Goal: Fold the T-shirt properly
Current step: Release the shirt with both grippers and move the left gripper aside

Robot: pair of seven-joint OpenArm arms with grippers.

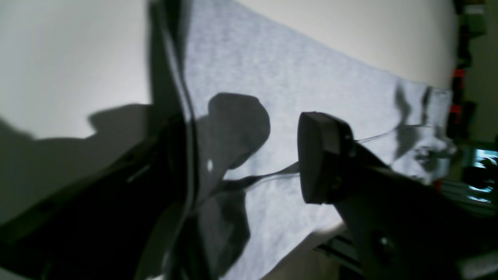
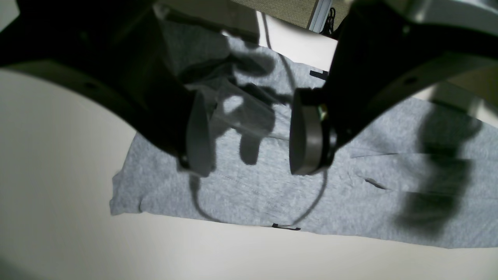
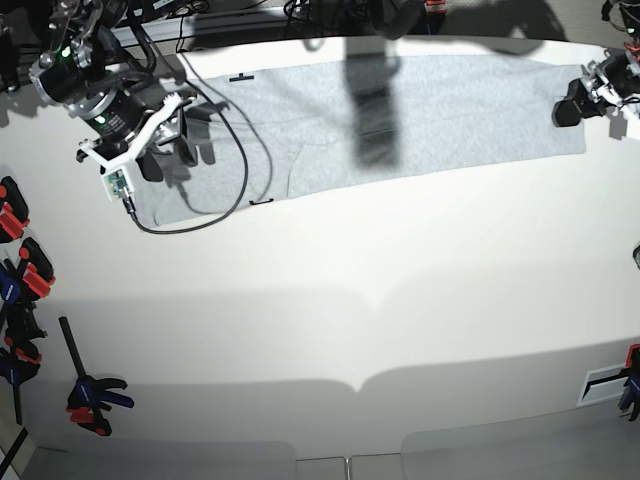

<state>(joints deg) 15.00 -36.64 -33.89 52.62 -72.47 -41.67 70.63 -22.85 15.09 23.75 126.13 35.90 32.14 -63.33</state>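
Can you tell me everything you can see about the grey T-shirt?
The T-shirt is light speckled grey and looks like soft cotton. It lies in a long, narrow strip across the far part of the white table, with creases and bunched cloth at one end. Little black marks peek out at its edges. The open right gripper is over the bunched end; the open left one is at the other.

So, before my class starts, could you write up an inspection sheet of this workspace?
Surface: smooth, pale table, crossed by shadows.
Job's things: grey T-shirt laid out lengthwise, rumpled beneath the right gripper.
Clutter: black bar clamp with red and blue parts; more clamps along the same side.
Grippers: right, fingers apart above the T-shirt; left, fingers apart at its far end.
Cables: black cable looping over the T-shirt.
Surroundings: textured floor beyond the table.
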